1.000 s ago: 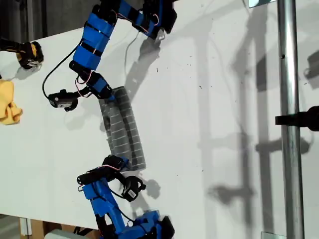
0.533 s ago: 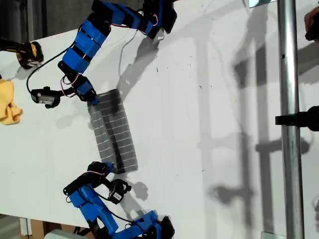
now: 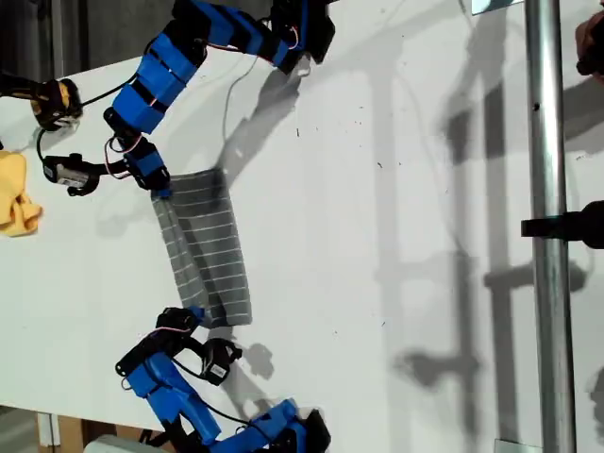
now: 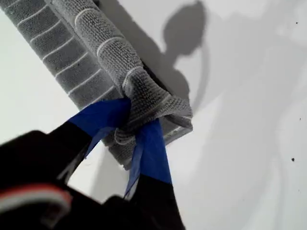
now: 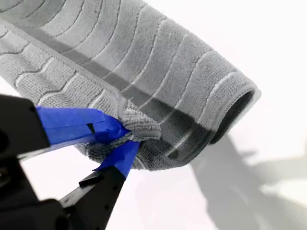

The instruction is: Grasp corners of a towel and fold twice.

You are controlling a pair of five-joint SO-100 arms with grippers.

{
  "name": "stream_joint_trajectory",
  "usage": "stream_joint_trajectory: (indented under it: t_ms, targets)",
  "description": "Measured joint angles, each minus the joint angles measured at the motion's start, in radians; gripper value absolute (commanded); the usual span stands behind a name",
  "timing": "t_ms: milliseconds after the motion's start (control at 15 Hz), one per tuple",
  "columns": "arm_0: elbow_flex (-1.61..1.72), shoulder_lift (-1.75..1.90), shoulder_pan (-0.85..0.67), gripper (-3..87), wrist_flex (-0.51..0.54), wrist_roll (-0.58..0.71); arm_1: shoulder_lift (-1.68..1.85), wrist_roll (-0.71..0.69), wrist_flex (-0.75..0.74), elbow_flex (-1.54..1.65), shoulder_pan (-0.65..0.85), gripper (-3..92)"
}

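Tabletop point(image 3: 396, 236), white and bare around it, carries the towel point(image 3: 203, 250), a soft, light grey striped cloth doubled over and stretched between two blue arms. My first gripper point(image 4: 132, 136) is pinched tight on one bunched corner point(image 4: 144, 103) of it; my second gripper point(image 5: 120, 141) is clamped likewise on another corner point(image 5: 139, 125). Limp fabric like this likely sags unless held at the corners. A yellow cloth point(image 3: 17, 193) lies well apart from the towel.

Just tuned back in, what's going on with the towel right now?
Both arms have hold of the grey striped towel on the white table. My first tool and my second tool are each shut on a bunched corner, with the cloth doubled over between them. A yellow cloth lies untouched at the exterior view's left edge.
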Motion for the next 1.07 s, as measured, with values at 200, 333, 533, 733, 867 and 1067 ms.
stream_joint_trajectory:
  t_ms: [200,333,533,733,867,1067]
  targets:
    - [0.032,0.000,0.000,-2.2,-0.002,0.003,0.000,0.000,0.000,0.089,-0.018,-0.2]
    - [0.064,0.000,0.008,-2.2,0.009,-0.006,0.002,0.000,0.009,0.114,-0.040,-0.2]
    - [0.095,0.000,0.044,-2.1,0.032,-0.044,0.002,0.002,0.043,0.161,-0.058,-0.2]
    - [0.083,-0.040,0.101,-2.1,0.055,-0.080,0.002,0.017,0.074,0.213,-0.058,-0.2]
    - [0.031,-0.129,0.123,-2.1,0.084,-0.107,-0.038,0.034,0.103,0.213,-0.058,-0.2]
    - [-0.103,-0.307,0.133,-2.1,0.133,-0.137,-0.117,0.054,0.126,0.212,-0.054,-0.2]
